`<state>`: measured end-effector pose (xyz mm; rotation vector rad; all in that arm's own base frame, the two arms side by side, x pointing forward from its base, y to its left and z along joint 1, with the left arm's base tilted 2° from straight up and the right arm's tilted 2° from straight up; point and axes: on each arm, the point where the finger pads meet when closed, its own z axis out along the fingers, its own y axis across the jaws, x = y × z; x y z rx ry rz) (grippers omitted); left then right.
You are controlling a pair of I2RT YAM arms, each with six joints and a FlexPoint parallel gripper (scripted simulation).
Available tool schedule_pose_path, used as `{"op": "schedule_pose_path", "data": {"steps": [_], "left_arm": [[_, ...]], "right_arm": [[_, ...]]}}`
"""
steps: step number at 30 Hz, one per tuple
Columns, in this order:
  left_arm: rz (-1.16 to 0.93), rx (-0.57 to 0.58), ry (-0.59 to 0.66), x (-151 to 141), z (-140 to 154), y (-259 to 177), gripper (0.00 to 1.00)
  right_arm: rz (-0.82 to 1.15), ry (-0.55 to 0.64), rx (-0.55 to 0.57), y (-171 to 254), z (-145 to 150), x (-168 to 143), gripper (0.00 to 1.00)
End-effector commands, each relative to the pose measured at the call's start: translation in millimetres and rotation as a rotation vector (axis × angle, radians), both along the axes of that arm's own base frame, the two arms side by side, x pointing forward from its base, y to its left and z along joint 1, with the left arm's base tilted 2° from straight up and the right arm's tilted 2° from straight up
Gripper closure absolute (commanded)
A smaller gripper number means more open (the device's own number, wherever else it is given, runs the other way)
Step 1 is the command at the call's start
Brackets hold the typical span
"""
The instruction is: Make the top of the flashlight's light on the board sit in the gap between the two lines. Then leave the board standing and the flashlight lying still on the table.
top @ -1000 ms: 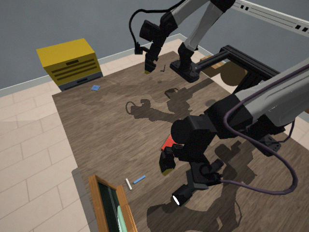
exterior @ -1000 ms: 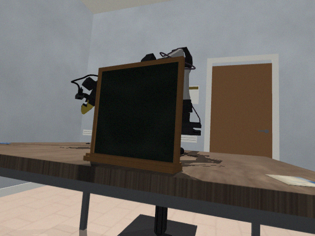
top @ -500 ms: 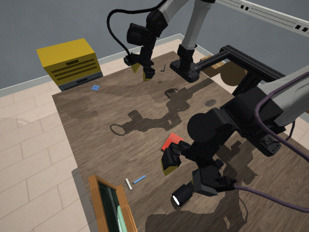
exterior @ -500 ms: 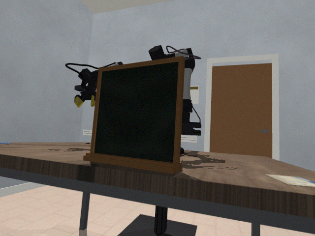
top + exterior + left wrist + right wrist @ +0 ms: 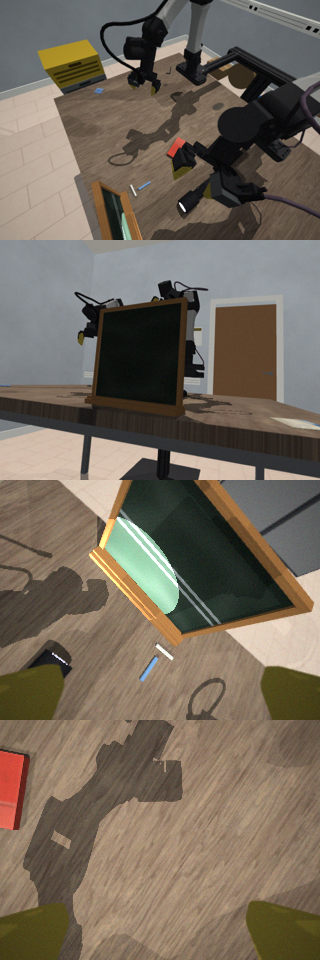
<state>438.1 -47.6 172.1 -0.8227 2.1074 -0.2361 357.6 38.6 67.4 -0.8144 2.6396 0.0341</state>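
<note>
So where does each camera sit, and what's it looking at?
Top: above, looking down at the brown wooden table; both arms show.
Exterior: low, facing the wood-framed dark board; both arms peek out behind.
Left wrist: on the left arm, facing the board's lit side; left claw tips show.
Right wrist: on the right arm, looking down; right claw tips show.
Top and right wrist share the red block.

The top view slants down from high over the counter (image 5: 108,113) (image 5: 51,407) (image 5: 115,655) (image 5: 200,845); the exterior looks in low across the edge beside the board (image 5: 97,192) (image 5: 139,353) (image 5: 205,560). Both wrist views look down from nearer; top and left wrist share that edge.
</note>
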Motion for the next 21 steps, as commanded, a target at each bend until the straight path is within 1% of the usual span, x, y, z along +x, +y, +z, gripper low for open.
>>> {"op": "schedule_pose_path", "data": {"steps": [1,8,10,11,12,14,15,18,21], "left_arm": [[-0.059,0.016,-0.081,0,29,1,0.00],[-0.111,0.060,-0.143,-2,52,6,0.00],[-0.111,0.060,-0.143,-2,52,6,0.00],[-0.117,0.066,-0.151,1,55,6,0.00],[-0.120,0.072,-0.151,-3,55,8,0.00],[-0.132,0.085,-0.172,-3,64,9,0.00],[-0.137,0.091,-0.206,-1,78,10,0.00],[-0.158,0.114,-0.211,-5,77,12,0.00],[-0.176,0.136,-0.237,-6,87,14,0.00]], "right_arm": [[0.176,0.000,-0.055,22,2,14,0.05],[0.434,0.000,-0.113,70,-6,29,0.05],[0.434,0.000,-0.113,70,-6,29,0.05],[0.469,0.000,-0.121,77,-7,31,0.05],[0.497,-0.004,-0.127,83,-8,33,0.05],[0.568,-0.006,-0.141,97,-11,36,0.05],[0.606,-0.013,-0.147,106,-12,38,0.05],[0.710,-0.015,-0.169,127,-17,39,0.05],[0.812,-0.018,-0.190,149,-22,40,0.05]]}}
